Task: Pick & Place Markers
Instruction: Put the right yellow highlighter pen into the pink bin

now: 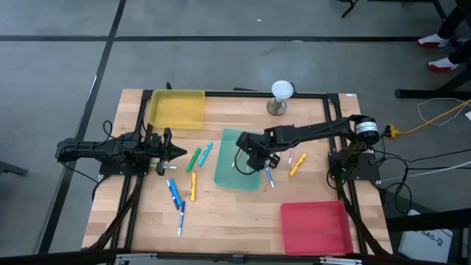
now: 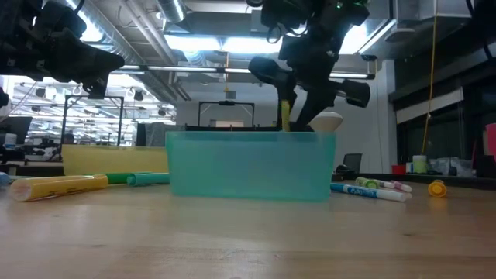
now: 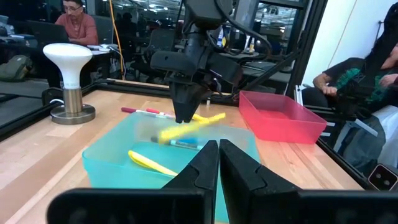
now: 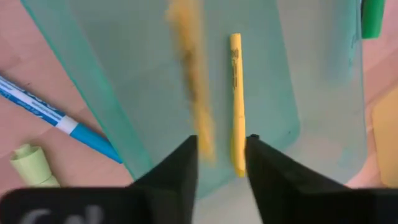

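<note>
My right gripper [image 1: 250,159] hangs open over the teal tray [image 1: 229,177], fingers pointing down. A yellow marker [image 4: 193,81] shows blurred in the air just below its fingers, and also tilted in the left wrist view [image 3: 193,124]. A second yellow marker [image 4: 236,93] lies flat on the tray floor. Other markers lie on the table: green [image 1: 194,159] and teal [image 1: 206,152] left of the tray, blue ones [image 1: 174,193] and a yellow one [image 1: 193,185] nearer, blue [image 1: 269,177], pink [image 1: 290,156] and orange [image 1: 297,165] right of it. My left gripper [image 1: 176,152] waits shut, left of the tray.
A yellow tray [image 1: 176,108] sits at the far left and a red tray [image 1: 315,226] at the near right. A white-topped stand [image 1: 282,96] is at the far edge. A black frame runs along the table's edges. People sit in the room beyond.
</note>
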